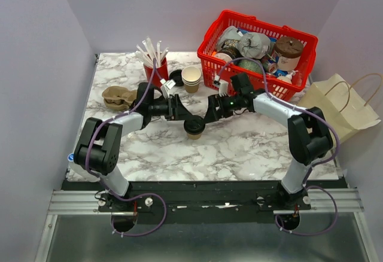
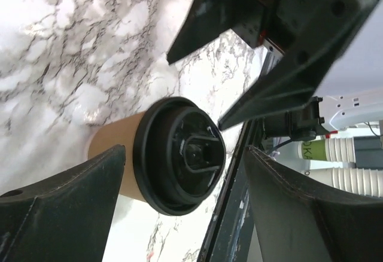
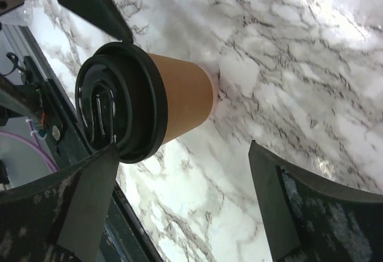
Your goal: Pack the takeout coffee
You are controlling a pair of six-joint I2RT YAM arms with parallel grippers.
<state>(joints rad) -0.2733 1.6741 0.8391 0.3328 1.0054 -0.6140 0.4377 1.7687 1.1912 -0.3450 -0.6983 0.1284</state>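
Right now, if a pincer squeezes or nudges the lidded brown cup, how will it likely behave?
The kraft cup looks like thin-walled paper, so a hard squeeze would probably dent it. Its black lid is on, which likely stiffens the rim. Narrow base, wider top: a high push may tip it.

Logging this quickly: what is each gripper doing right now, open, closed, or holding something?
Left gripper: open, holding nothing, fingers wide apart by the lidded coffee cup.
Right gripper: open, holding nothing, also at the cup.

Bright, even overhead light; soft shadows; glare on marble table (image 3: 335,11); wrist-view foregrounds slightly blurred.
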